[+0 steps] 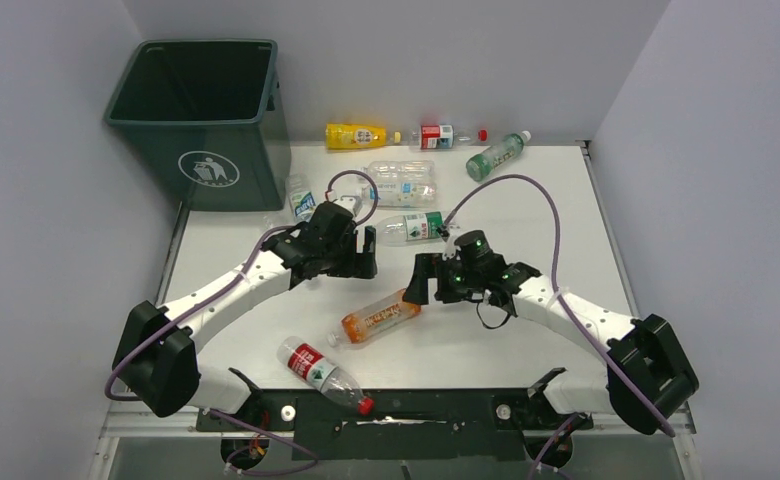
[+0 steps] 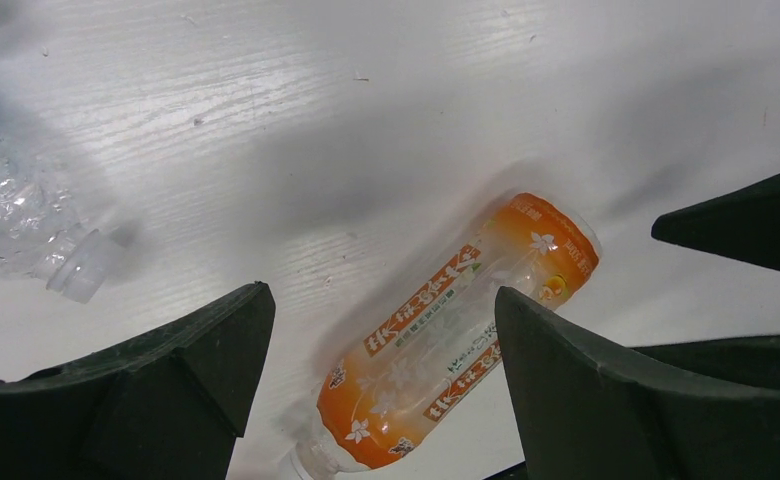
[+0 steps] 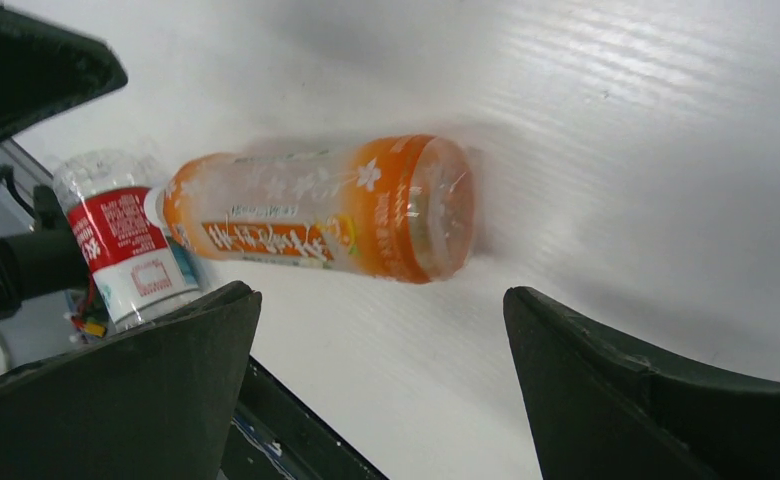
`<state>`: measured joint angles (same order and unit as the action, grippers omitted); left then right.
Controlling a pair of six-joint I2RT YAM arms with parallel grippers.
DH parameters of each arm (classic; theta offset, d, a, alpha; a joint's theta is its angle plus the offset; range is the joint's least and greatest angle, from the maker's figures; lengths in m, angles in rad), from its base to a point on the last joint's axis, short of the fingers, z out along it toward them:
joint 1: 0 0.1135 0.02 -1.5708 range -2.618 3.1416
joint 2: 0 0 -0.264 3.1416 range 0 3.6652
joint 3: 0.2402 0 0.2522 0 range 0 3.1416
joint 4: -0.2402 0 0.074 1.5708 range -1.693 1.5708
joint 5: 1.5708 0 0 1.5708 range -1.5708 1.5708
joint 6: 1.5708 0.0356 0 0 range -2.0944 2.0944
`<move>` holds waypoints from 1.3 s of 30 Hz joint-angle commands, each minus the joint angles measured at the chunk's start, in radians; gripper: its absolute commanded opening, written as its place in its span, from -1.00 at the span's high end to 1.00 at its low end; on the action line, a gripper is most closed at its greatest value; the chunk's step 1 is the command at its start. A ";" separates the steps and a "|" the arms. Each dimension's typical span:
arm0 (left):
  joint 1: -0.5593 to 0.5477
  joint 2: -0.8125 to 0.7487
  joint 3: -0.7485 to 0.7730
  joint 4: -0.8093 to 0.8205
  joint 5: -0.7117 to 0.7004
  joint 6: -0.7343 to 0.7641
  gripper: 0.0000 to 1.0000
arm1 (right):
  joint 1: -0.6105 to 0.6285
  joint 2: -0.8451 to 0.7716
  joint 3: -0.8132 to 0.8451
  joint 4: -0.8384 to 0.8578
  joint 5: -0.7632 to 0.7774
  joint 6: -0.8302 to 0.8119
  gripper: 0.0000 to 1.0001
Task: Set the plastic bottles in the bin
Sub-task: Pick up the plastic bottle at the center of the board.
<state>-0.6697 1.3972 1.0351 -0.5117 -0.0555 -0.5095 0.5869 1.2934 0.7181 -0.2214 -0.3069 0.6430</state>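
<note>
Near edge of the worktop: red-labelled bottle [image 1: 321,372], lying flat. Just beyond: orange bottle [image 1: 376,318] on its side, below and between left gripper [image 1: 368,255] and right gripper [image 1: 416,280], untouched; both jaws spread wide, gripping nothing. Far left corner: bin [image 1: 206,165], upright.

desk [image 1: 586,230] white, wood-grained | nearest me: red-labelled bottle [image 1: 324,373], orange bottle [image 1: 376,318], both on their sides | middle: green-labelled bottle [image 1: 413,227], clear crushed bottles [image 1: 401,183] | far edge: yellow bottle [image 1: 356,135], red-capped bottle [image 1: 444,136], green bottle [image 1: 496,155] | far-left corner: I see the bin [image 1: 246,150], blue-labelled bottle [image 1: 301,197] just beside it
</note>
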 commanded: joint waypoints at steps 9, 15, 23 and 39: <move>-0.006 -0.011 -0.002 0.029 0.021 -0.005 -0.59 | 0.122 -0.026 -0.050 0.135 -0.102 0.112 -0.97; -0.006 -0.016 -0.015 0.043 0.020 -0.017 -0.59 | 0.132 0.082 -0.008 0.167 -0.142 0.168 -0.90; -0.006 -0.035 -0.051 0.051 0.009 -0.018 -0.59 | 0.125 0.191 0.055 0.150 -0.088 0.178 -0.98; -0.002 -0.066 -0.089 0.073 0.001 -0.023 -0.59 | 0.031 0.433 0.235 0.182 -0.094 0.172 -0.96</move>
<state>-0.6724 1.3643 0.9508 -0.5018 -0.0471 -0.5209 0.6273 1.6966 0.8898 -0.0841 -0.3981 0.8207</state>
